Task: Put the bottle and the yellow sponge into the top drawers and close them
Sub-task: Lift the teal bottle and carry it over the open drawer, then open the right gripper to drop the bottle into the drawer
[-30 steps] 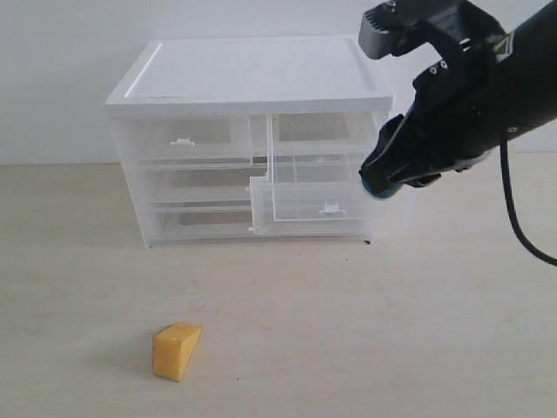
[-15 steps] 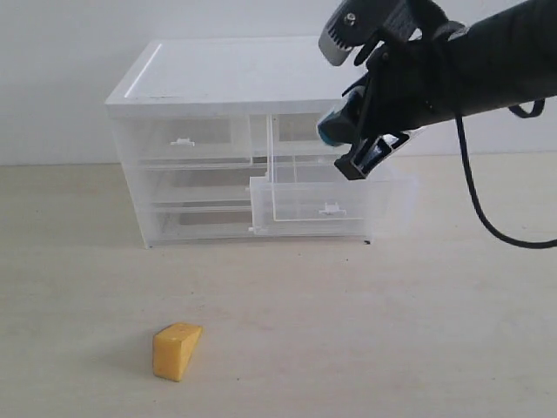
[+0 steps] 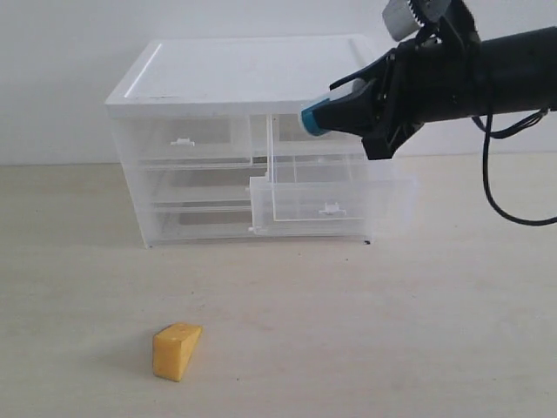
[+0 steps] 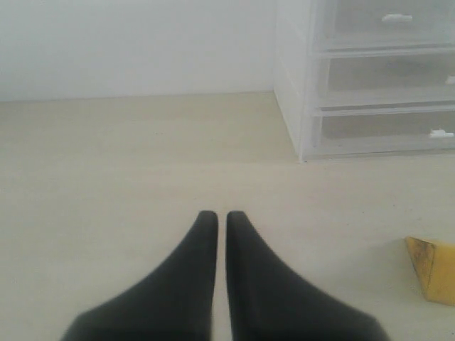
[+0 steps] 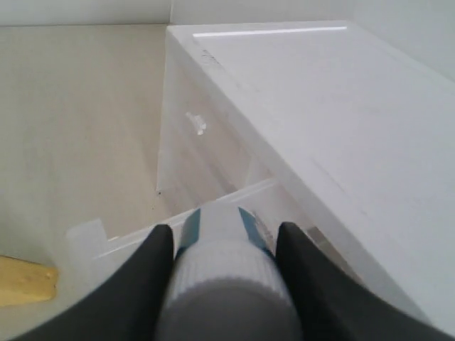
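My right gripper (image 3: 341,111) is shut on the bottle (image 3: 315,118), which lies sideways with its teal end pointing left. It hangs above the pulled-out right top drawer (image 3: 331,193), just in front of the cabinet's white top (image 3: 252,74). In the right wrist view the bottle's white cap and teal body (image 5: 224,259) fill the gap between the black fingers (image 5: 158,249), over the open drawer's rim (image 5: 142,238). The left top drawer (image 3: 181,140) is closed. On the table in front lies the yellow sponge (image 3: 177,350). My left gripper (image 4: 215,215) is shut on nothing, low over the table, with the sponge (image 4: 432,266) off to one side.
Two full-width clear drawers (image 3: 196,187) sit closed below the top ones. The cabinet (image 4: 370,78) stands ahead of the left gripper. A black cable (image 3: 492,187) hangs from the right arm. The sponge's edge (image 5: 25,280) shows beside the open drawer.
The right gripper has carried the bottle up and to the left, turning it from pointing down to lying sideways, from beside the open drawer to above it. The sponge has not moved.
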You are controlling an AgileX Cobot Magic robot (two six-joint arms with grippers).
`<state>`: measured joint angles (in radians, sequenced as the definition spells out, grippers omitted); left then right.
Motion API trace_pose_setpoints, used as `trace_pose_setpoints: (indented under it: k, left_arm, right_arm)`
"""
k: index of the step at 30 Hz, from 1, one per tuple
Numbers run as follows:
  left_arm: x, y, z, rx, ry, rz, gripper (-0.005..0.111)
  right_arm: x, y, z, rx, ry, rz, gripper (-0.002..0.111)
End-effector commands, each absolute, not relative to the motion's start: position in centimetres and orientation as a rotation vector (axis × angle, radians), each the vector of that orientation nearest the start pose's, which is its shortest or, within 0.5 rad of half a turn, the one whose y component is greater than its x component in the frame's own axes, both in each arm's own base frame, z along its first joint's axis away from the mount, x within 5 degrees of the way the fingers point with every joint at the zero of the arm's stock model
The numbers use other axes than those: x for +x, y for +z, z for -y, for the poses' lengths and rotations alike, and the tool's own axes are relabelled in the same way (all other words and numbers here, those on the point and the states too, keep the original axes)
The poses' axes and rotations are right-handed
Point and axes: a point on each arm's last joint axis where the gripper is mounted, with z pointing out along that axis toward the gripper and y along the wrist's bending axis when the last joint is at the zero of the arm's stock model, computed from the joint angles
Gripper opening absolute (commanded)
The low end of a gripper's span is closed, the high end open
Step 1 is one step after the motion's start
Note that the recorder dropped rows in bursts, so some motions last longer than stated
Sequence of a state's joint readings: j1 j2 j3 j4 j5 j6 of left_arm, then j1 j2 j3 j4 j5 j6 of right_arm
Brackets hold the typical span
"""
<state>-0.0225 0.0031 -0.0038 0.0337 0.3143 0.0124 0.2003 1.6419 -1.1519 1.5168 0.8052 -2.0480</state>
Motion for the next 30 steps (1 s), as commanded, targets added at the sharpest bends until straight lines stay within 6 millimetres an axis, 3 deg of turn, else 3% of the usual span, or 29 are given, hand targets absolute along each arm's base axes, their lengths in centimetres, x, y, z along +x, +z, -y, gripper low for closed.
trace_pose_setpoints:
  k: [1, 6, 16, 19, 24, 30]
  left_arm:
    - [5.4, 18.5, 0.0, 0.050, 0.022, -1.792, 0.004]
    - [5.4, 18.5, 0.0, 0.050, 0.022, -1.792, 0.004]
    - [5.4, 18.5, 0.0, 0.050, 0.022, -1.792, 0.004]
    - [5.4, 18.5, 0.0, 0.050, 0.022, -1.792, 0.004]
    - [5.4, 18.5, 0.0, 0.050, 0.022, -1.792, 0.004]
    - [5.4, 18.5, 0.0, 0.050, 0.022, -1.792, 0.004]
  right_arm:
    - [34.5, 28.2, -14.1, -1.176, 0.698, -1.492, 0.000]
    - [36.2, 26.9, -14.6, -1.187, 0.740, -1.493, 0.000]
    - [37.6, 25.0, -14.5, -1.125, 0.708, -1.593, 0.001]
    - [37.5, 25.1, -14.6, -1.129, 0.731, -1.585, 0.012]
    - [37.6, 25.0, -14.6, -1.110, 0.734, -1.597, 0.045]
    - [38.3, 24.8, -14.2, -1.032, 0.685, -1.660, 0.062]
